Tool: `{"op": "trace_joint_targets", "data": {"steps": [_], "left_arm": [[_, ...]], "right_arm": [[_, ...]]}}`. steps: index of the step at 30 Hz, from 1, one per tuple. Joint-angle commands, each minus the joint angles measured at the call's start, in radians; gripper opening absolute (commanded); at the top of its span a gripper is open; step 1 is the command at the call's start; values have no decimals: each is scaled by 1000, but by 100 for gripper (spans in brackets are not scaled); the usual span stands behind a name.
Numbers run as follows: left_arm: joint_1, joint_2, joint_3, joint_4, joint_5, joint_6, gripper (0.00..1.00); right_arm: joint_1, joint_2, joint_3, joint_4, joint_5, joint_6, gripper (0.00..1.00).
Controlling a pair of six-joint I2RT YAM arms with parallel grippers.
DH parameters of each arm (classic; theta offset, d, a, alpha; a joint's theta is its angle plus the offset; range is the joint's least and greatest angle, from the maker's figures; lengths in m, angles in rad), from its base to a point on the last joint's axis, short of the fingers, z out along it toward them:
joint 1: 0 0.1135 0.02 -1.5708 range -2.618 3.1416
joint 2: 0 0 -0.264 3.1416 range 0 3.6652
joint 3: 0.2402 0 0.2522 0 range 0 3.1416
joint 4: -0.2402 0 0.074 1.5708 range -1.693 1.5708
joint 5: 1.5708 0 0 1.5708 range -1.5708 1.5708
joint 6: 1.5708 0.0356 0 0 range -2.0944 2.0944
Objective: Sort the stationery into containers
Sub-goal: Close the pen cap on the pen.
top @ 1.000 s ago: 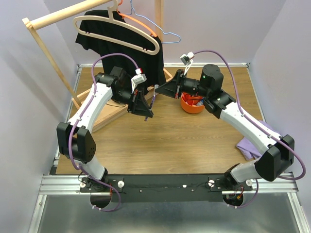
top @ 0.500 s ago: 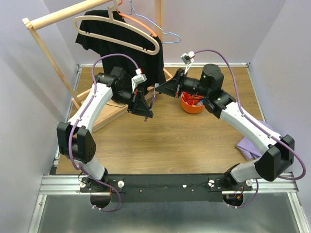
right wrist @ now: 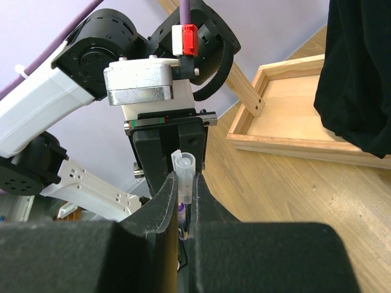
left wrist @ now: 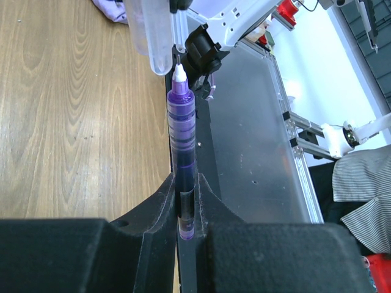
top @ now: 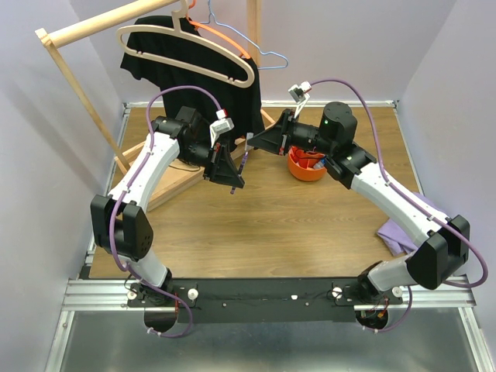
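My left gripper (top: 232, 175) is shut on a slim purple pen (top: 245, 160), held in the air over the back middle of the table. In the left wrist view the pen (left wrist: 182, 137) stands out from between the jaws of the left gripper (left wrist: 185, 186), its white tip bare. My right gripper (top: 260, 142) is shut on the pen's clear cap (right wrist: 185, 169), which hangs just off the pen tip (left wrist: 178, 72); the cap (left wrist: 153, 33) also shows there. The orange organiser (top: 307, 168) sits under the right arm with some stationery inside.
A wooden rack (top: 74, 35) with hangers and a black shirt (top: 194, 74) stands at the back left, its tray-like base (right wrist: 293, 113) on the table. A purple cloth (top: 397, 232) lies at the right edge.
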State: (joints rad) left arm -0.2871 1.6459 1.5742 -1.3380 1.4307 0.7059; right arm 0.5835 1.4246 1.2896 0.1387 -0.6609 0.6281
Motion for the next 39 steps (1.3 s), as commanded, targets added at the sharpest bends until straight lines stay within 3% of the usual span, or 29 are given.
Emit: {"op": "trace_joint_targets", "data": {"steps": [1, 39], "left_arm": [[6, 5, 12, -61, 23, -2, 0], [11, 60, 95, -44, 34, -23, 0]], "right_arm": [[7, -10, 31, 19, 7, 7, 1], [16, -19, -15, -5, 29, -34, 1]]}}
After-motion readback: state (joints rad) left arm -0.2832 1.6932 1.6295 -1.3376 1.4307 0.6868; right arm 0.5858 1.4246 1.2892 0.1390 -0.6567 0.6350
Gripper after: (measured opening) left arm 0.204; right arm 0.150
